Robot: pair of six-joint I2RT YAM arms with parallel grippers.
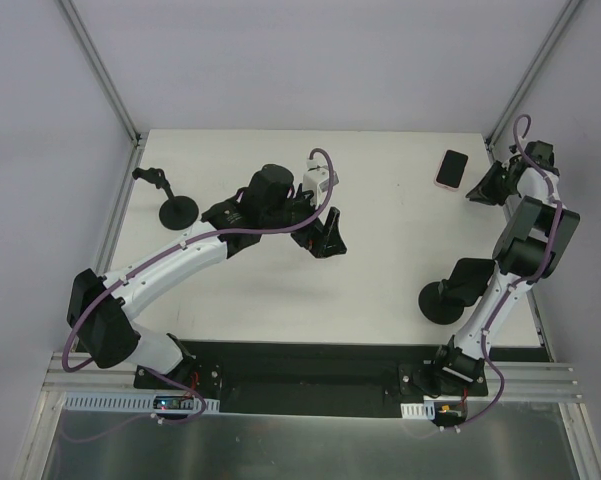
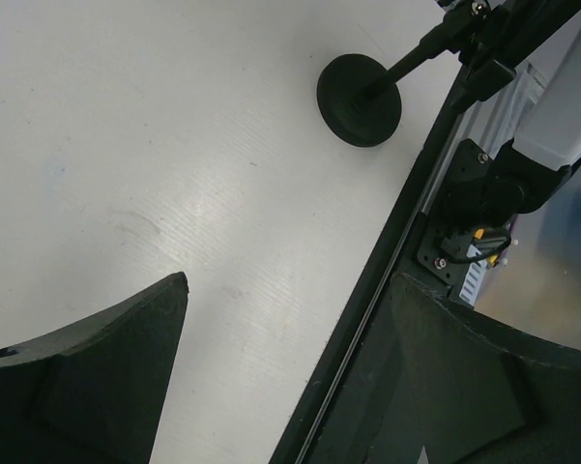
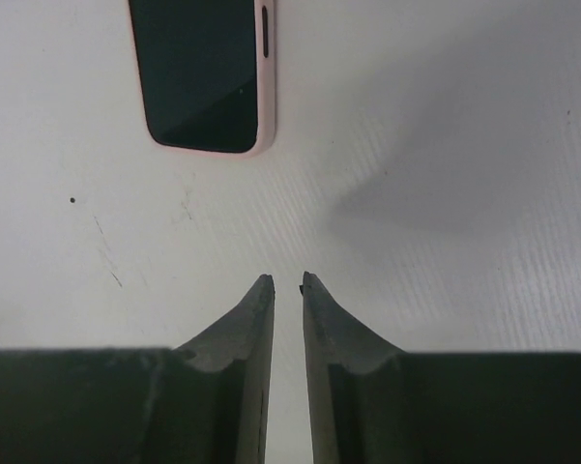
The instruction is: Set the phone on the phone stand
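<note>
The phone (image 3: 201,72) is black-screened in a pink case — the phone stand (image 1: 177,210) black, the table (image 1: 380,270) white.

Left side: white-and-black left arm (image 1: 180,255) stretches from the near-left base out over mid-table. Its black two-finger left gripper (image 1: 325,238) points more sideways than down, fingers spread wide.

Right side: white-and-black right arm (image 1: 500,290) is folded steeply at the right edge. On its black two-finger right gripper (image 3: 281,282), the fingertips are drawn together with a thin slit between.

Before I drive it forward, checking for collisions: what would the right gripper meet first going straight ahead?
The right gripper likely meets bare table just beside the pink-cased phone; depth is unclear.
</note>
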